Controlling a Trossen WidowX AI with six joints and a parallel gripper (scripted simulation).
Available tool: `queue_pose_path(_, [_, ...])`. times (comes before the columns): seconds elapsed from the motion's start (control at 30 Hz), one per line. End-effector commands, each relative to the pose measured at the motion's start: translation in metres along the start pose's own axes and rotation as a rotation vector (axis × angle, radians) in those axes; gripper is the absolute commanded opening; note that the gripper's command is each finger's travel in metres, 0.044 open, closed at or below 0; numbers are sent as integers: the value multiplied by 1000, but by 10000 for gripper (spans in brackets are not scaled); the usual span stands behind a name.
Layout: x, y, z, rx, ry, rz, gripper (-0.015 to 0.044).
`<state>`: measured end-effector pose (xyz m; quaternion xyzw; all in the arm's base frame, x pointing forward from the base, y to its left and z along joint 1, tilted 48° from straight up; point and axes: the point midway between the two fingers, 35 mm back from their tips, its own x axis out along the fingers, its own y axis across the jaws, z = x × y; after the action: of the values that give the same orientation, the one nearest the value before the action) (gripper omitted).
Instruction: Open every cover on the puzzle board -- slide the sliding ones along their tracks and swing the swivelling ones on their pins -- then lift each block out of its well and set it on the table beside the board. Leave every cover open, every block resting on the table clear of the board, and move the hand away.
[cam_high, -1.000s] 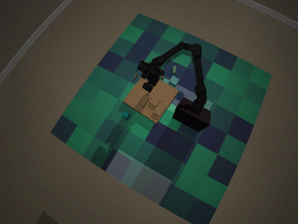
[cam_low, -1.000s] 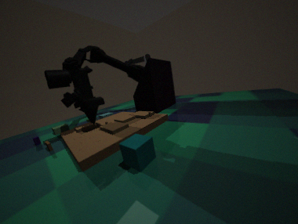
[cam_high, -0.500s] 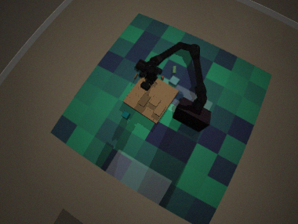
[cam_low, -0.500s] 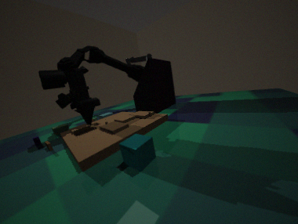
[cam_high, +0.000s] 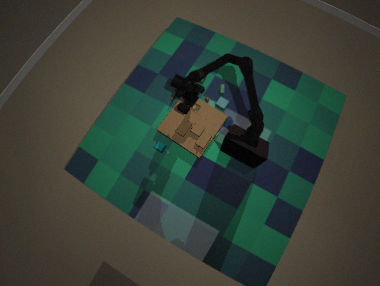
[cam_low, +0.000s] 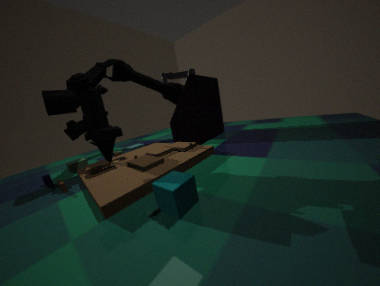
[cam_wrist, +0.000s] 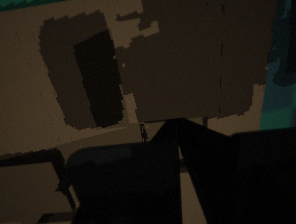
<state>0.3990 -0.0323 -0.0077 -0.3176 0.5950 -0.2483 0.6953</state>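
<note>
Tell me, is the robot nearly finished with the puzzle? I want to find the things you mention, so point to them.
Some looks done: the teal block (cam_high: 160, 146) (cam_low: 175, 194) sits on the table beside the board (cam_high: 168, 128) (cam_low: 115, 192). Right now the jaws (cam_high: 183, 108) (cam_low: 109, 161) are shut with nothing in them, low over the board. Moving the hand away is left. I can't tell if every cover is open or every well empty.

Worktop (cam_high: 107, 182) (cam_low: 250, 200): patched in green and navy | wooden puzzle board (cam_high: 170, 124) (cam_low: 125, 187) (cam_wrist: 20, 85): laid flat | teal block (cam_high: 160, 146) (cam_low: 176, 194): set beside board | pale blue block (cam_high: 222, 103): placed near another edge

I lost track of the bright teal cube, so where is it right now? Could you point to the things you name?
In the exterior view, the teal cube (cam_high: 160, 146) (cam_low: 175, 194) sits on the checkered surface, just in front of the wooden board (cam_high: 170, 123) (cam_low: 117, 192).
</note>
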Motion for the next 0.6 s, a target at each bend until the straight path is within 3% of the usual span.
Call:
queue_pose_path(0.0, [2,0,4,-7,3,-4,0])
queue_pose_path(0.57, [-10,1,13,-7,3,-3,0])
